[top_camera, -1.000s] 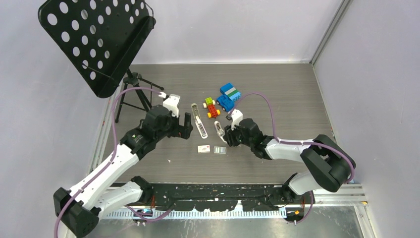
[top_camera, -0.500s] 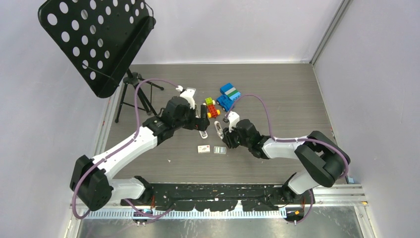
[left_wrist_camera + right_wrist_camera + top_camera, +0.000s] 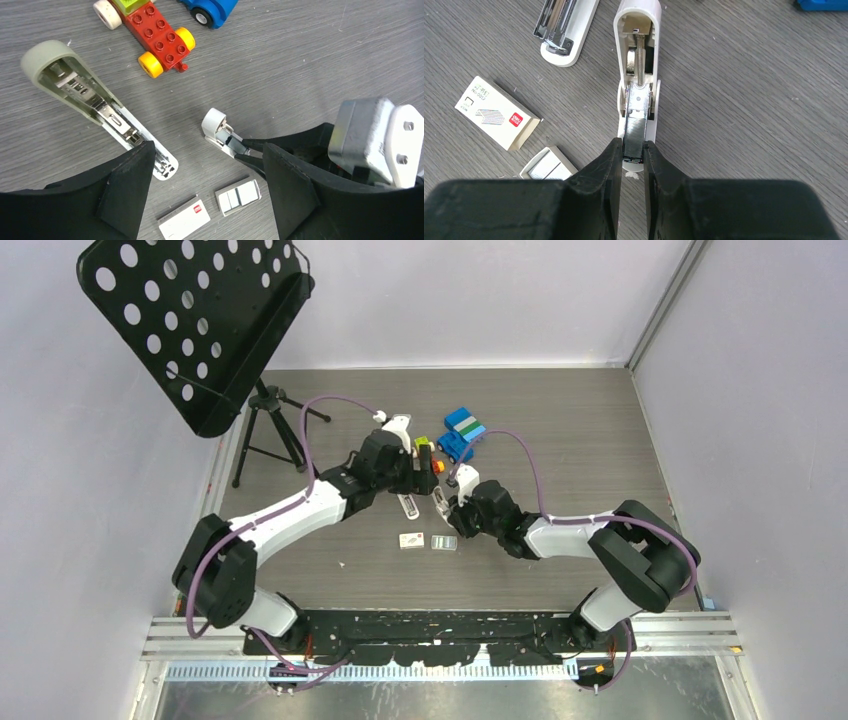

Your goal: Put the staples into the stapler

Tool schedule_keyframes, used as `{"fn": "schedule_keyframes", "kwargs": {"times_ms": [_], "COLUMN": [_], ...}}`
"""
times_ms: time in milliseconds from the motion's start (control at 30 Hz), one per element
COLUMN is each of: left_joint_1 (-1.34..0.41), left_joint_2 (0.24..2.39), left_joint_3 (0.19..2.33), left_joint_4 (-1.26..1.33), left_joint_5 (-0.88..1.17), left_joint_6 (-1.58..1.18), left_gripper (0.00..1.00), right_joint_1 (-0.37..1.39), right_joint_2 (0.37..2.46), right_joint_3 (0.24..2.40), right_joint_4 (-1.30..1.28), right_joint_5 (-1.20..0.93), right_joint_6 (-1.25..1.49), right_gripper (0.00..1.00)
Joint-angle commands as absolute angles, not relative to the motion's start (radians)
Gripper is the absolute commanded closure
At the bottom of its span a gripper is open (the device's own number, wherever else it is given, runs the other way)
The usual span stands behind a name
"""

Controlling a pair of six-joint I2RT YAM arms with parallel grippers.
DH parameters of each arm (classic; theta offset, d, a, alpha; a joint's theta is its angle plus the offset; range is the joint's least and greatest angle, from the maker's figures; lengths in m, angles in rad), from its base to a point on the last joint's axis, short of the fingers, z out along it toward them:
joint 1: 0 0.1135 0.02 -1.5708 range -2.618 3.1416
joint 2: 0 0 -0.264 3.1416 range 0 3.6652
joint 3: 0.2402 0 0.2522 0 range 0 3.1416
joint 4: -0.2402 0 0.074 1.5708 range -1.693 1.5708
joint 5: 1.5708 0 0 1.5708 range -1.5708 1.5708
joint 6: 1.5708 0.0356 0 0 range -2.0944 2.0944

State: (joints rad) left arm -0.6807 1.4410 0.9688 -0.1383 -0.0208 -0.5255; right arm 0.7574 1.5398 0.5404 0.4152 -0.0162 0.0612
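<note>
Red toy car (image 3: 162,42) and whitish box (image 3: 184,224) lie near the stapler (image 3: 95,107).

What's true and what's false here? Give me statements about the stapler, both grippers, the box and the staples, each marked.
The stapler lies open, metal insides showing. True.
The left gripper is shut on the stapler. False: it is open, holding nothing.
The right gripper is shut on the small white piece. True.
The box has a blue label. False: its label patch is red.
The staples lie beside the box, ungripped. True.
</note>
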Motion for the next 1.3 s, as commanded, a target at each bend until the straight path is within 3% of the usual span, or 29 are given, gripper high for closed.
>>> {"fn": "schedule_keyframes", "kwargs": {"times_ms": [0,600,767,1267], "left_joint_1": [-0.687,-0.714,-0.741,-0.806], "left_joint_2": [1.487,1.666,1.661,1.521], "left_joint_3": [1.012,1.032,1.024,0.907], "left_joint_4": [-0.008,0.077,0.072,0.094], "left_joint_5": [-0.005,0.055,0.06,0.058], "left_joint_6": [-0.59,-0.699,-0.697,-0.72], "left_gripper": [0.21,0.54,0.71,0.73], "right_joint_1": [0.767,0.769,0.769,0.768], "right_joint_2": [1.529,1.488,1.482,1.475], "right_joint_3": [0.553,0.535,0.531,0.52], "right_joint_4": [0.457,0.455,0.458,0.473], "right_joint_5": [-0.005,-0.005,-0.005,0.031], "right_joint_6": [0.054,0.052,0.053,0.058], "right_gripper": [0.86,0.89,0.89,0.9]}}
